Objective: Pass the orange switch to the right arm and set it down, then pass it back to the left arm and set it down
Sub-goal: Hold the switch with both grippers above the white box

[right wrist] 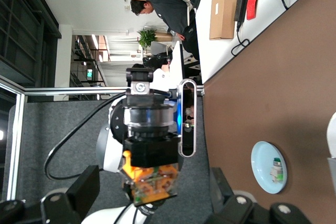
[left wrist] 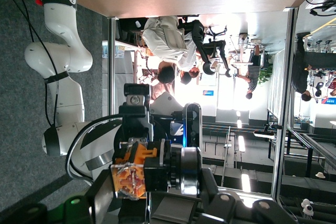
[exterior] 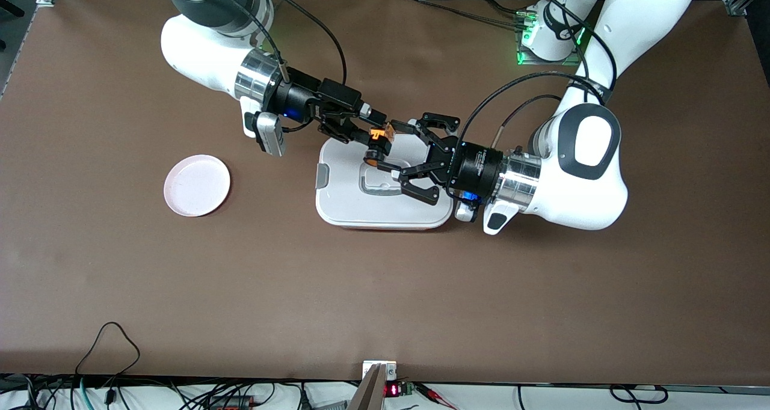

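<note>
The orange switch (exterior: 378, 137) hangs in the air over the white box (exterior: 343, 199), held end to end between the fingers of my left gripper (exterior: 385, 146), which is shut on it. In the left wrist view the switch (left wrist: 157, 171) shows its orange block, black body and silver ring, spanning my left gripper (left wrist: 156, 191). My right gripper (exterior: 367, 128) reaches in from the right arm's end and stands open around the switch's orange end. In the right wrist view that orange end (right wrist: 152, 179) sits inside my right gripper (right wrist: 155, 195), with gaps to both fingers (right wrist: 84, 187).
A pink plate (exterior: 197, 185) lies on the brown table toward the right arm's end. The right wrist view shows a light blue plate (right wrist: 261, 174) carrying a small white-and-green part (right wrist: 274, 169). Cables trail along the table edge nearest the front camera.
</note>
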`<action>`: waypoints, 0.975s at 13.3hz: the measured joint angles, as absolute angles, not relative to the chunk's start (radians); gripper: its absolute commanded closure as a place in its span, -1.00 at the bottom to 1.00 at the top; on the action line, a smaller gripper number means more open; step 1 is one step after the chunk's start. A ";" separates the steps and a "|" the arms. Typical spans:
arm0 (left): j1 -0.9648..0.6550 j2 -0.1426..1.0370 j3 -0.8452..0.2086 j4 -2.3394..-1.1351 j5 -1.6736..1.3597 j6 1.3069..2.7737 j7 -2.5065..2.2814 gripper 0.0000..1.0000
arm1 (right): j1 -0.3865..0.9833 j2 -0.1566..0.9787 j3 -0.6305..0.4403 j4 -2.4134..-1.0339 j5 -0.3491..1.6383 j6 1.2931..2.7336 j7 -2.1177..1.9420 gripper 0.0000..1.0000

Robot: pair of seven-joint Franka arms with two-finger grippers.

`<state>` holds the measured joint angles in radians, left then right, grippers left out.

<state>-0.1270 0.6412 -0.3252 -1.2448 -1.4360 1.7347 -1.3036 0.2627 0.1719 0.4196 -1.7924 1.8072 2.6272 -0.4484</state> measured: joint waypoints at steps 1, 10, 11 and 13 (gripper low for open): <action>-0.127 0.642 -0.325 -1.245 -1.436 1.735 -1.304 1.00 | 0.265 0.175 0.420 -1.784 1.814 2.630 -0.448 -0.75; -0.128 0.648 -0.325 -1.238 -1.436 1.735 -1.304 1.00 | 0.265 0.192 0.420 -1.772 1.818 2.644 -0.463 -0.63; -0.128 0.649 -0.325 -1.238 -1.436 1.735 -1.304 1.00 | 0.265 0.197 0.420 -1.772 1.818 2.644 -0.469 -0.55; -0.129 0.649 -0.325 -1.237 -1.436 1.735 -1.304 1.00 | 0.266 0.203 0.420 -1.769 1.818 2.644 -0.473 -0.45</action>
